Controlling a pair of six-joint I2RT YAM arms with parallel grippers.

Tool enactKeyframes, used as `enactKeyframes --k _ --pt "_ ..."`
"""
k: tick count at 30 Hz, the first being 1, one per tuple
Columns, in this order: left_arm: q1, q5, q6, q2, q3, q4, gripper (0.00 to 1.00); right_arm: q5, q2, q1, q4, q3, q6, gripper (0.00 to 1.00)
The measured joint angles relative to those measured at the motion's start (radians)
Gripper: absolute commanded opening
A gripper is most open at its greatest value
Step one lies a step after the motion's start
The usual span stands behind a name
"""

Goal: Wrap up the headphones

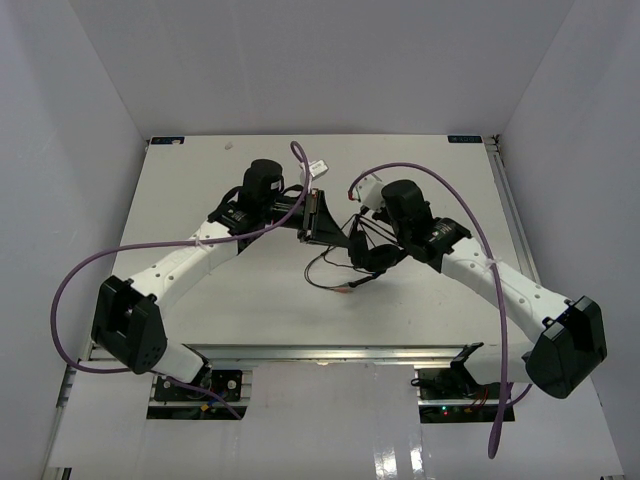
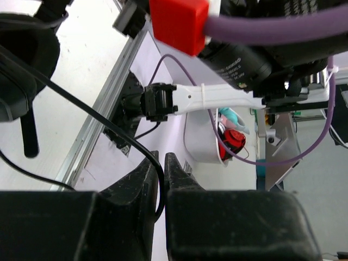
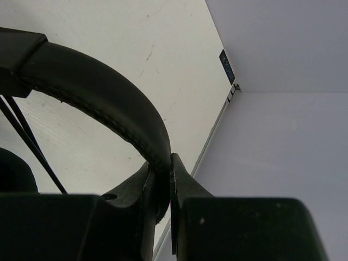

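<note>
Two end effectors (image 2: 161,159) (image 3: 170,163), one headphones (image 3: 109,92)

Top view: headphones (image 1: 368,250) partly hidden under the arms.
Right wrist view: headband (image 3: 98,92) cut off at the picture's left edge, its lower end lost inside the right pincer (image 3: 169,163).
Left wrist view: earcup (image 2: 22,60) cropped at the left edge. The cable (image 2: 81,106) drops into the left pincer (image 2: 162,160) gap; grip unclear.

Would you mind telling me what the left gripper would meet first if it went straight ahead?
The left gripper would first meet the headphones' thin black cable, which lies between its fingers; beyond that, probably the right arm's white link, though depth is unclear.
</note>
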Motion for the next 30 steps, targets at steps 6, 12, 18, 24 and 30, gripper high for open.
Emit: enactKeyframes --k 6,12,18,24,30 --pt "-0.002 0.025 0.179 0.015 0.027 -0.189 0.19 0.025 0.000 -0.006 -0.020 0.000 -0.026 0.08" --pt "-0.004 0.011 0.371 0.064 0.099 -0.400 0.20 0.026 0.000 -0.007 -0.023 0.000 -0.084 0.08" --pt "-0.018 -0.046 0.492 0.076 0.139 -0.543 0.22 0.030 0.020 -0.010 -0.024 0.013 -0.135 0.08" --pt "-0.021 -0.073 0.549 0.090 0.144 -0.600 0.23 0.038 0.035 -0.010 -0.013 0.021 -0.165 0.08" --pt "-0.022 -0.025 0.534 0.104 0.143 -0.583 0.24 0.060 0.043 -0.010 0.021 0.025 -0.164 0.08"
